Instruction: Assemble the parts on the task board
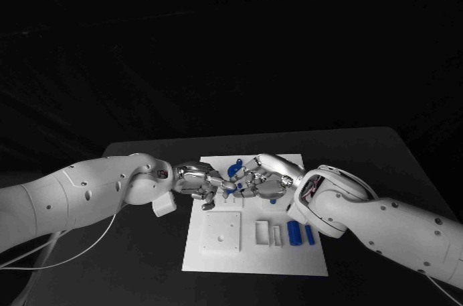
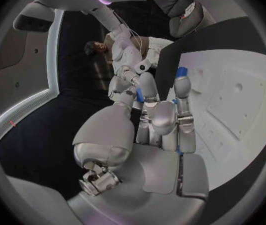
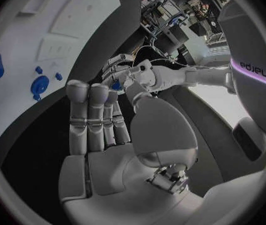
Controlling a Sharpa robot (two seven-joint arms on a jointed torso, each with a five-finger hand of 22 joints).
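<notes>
Two blue parts [image 1: 300,233] lie on the white task board's [image 1: 253,262] near edge — small, rigid, likely light and slippery; pinch mid-length. Above, left hand [image 1: 200,181] and right hand [image 1: 262,177] meet — whether they hold anything, I cannot tell

Robotics lab: black cloth-draped table [image 1: 366,159], cluttered equipment benches with tangled cables [image 3: 177,12] beyond the white arm.

Held part [image 2: 139,96] hidden between fingers [image 1: 224,184]

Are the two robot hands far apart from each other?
No, the left hand and the right hand meet close together above the white task board.
</notes>
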